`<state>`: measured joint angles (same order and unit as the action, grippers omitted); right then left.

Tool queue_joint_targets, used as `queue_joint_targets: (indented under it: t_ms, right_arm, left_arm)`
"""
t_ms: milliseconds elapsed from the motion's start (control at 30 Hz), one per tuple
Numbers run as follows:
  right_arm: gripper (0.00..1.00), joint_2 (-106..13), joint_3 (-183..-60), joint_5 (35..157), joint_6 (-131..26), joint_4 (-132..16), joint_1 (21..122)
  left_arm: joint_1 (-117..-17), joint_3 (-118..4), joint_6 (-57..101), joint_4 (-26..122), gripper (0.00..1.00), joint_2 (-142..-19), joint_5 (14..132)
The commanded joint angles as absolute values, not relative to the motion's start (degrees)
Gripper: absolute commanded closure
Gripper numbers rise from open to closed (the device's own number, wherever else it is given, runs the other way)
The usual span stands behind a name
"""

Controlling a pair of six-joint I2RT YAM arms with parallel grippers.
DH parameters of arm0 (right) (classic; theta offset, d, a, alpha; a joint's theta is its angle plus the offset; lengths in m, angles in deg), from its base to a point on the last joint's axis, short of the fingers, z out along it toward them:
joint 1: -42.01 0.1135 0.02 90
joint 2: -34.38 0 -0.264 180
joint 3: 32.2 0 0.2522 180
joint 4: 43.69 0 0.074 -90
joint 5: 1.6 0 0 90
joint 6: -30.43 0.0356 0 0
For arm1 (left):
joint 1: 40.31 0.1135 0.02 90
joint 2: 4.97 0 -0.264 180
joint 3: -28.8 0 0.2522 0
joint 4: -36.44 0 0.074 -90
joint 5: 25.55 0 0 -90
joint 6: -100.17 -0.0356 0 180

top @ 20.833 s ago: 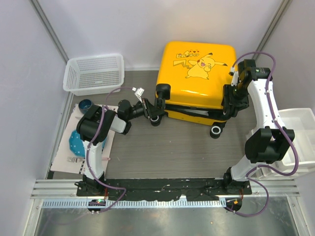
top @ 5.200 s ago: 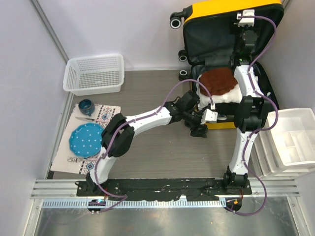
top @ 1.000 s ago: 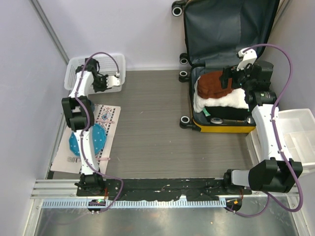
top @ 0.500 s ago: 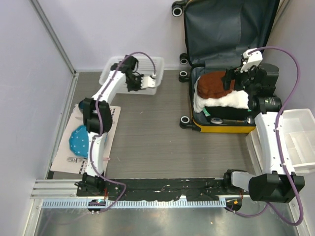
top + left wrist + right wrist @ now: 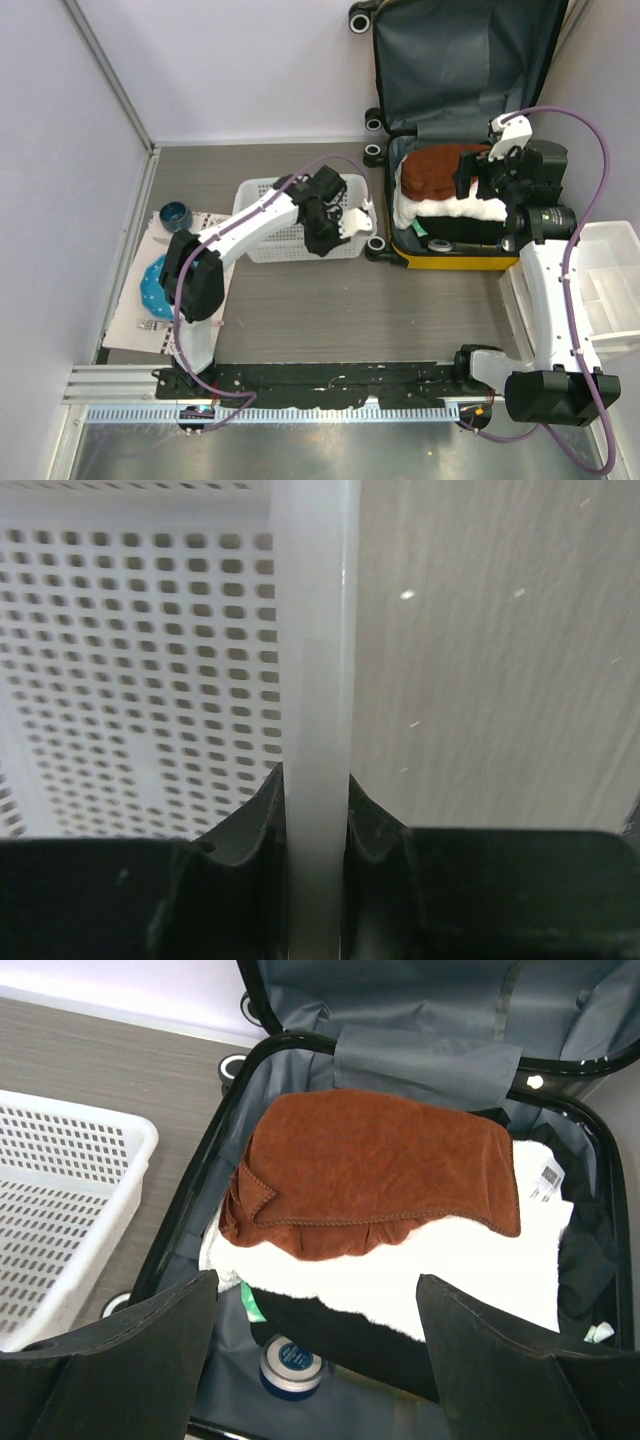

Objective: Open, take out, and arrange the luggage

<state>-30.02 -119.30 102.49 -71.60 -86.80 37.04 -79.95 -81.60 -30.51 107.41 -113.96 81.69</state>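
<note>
Beside luggage [image 5: 450, 262] | left end effector [image 5: 315, 805] pinches basket [image 5: 262, 245] rim | right end effector [image 5: 478, 172] spread over towel [image 5: 375, 1170] | step: unpacking | next: grasp towel

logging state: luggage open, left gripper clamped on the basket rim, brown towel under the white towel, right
Not quite: the brown towel lies on top of the white towel, as the right wrist view shows. The luggage is open and the left gripper clamps the basket rim.

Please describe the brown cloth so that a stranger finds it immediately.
Find the open luggage at the far right of the table. In its lower half, the rust-brown towel lies on top, resting on a white towel; nothing else there is brown.
</note>
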Motion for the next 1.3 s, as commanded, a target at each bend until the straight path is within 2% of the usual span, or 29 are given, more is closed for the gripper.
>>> queue_joint_targets:
  t_ms: [0,100,200,233,300,333,400,433,467,567,667,733,767,833,1033,1267]
  right_arm:
    - [0.13,-27.6,-119.3,102.6,-72.9,-87.2,37.1]
    - [0.13,-26.8,-119.3,103.2,-74.1,-88.3,37.1]
    - [0.13,-26.2,-118.6,103.7,-74.8,-89.0,36.8]
    - [0.12,-26.0,-118.5,104.0,-74.9,-89.2,36.7]
    - [0.11,-26.1,-118.7,105.1,-75.4,-90.2,36.2]
    - [0.11,-26.7,-119.1,105.5,-75.8,-90.8,36.0]
    - [0.10,-27.8,-120.4,106.7,-77.0,-92.2,35.7]
    - [0.10,-28.6,-121.1,107.5,-78.8,-93.1,35.7]
    - [0.11,-30.9,-122.8,108.4,-80.6,-94.3,35.7]
    - [0.14,-35.6,-125.6,112.0,-84.7,-97.6,35.7]
    - [0.22,-41.4,-128.8,110.7,-83.7,-96.9,37.0]
    - [0.24,-44.1,-129.5,107.6,-84.2,-95.8,39.0]
    - [0.24,-45.1,-129.8,107.0,-83.9,-94.0,39.5]
    - [0.24,-47.7,-131.2,104.9,-85.0,-93.8,41.0]
    - [0.21,-55.3,-134.2,98.2,-90.0,-93.8,47.0]
    - [0.19,-61.4,-135.5,97.4,-92.8,-95.7,48.8]
  left_arm:
    - [-82.3,-82.7,-18.8,108.8,1.00,-116.3,81.4]
    - [-82.3,-82.5,-18.8,109.6,0.94,-117.5,79.4]
    - [-82.2,-82.3,-19.2,109.1,0.81,-116.8,79.4]
    - [-82.3,-82.3,-19.4,109.3,0.69,-116.4,79.7]
    - [-82.2,-83.8,-20.0,110.2,0.54,-115.5,80.7]
    - [-82.3,-85.3,-20.7,113.5,0.43,-115.4,81.1]
    - [-82.1,-91.2,-21.1,118.3,0.37,-114.6,82.1]
    - [-81.8,-93.3,-21.0,119.5,0.31,-114.1,82.9]
    - [-81.4,-97.3,-20.6,120.4,0.01,-113.1,84.2]
    - [-79.3,-102.6,-18.0,120.0,0.00,-111.1,86.6]
    - [-74.2,-101.8,-11.0,112.8,0.00,-107.7,92.9]
    - [-67.7,-99.1,-2.0,103.1,0.00,-105.1,104.0]
    - [-65.7,-94.5,2.0,98.3,0.00,-104.4,106.6]
    - [-62.1,-92.9,9.0,90.0,0.00,-104.5,110.7]
    - [-61.2,-88.6,13.9,81.5,0.00,-105.2,111.0]
    - [-61.1,-84.1,15.4,75.3,0.00,-105.0,111.1]
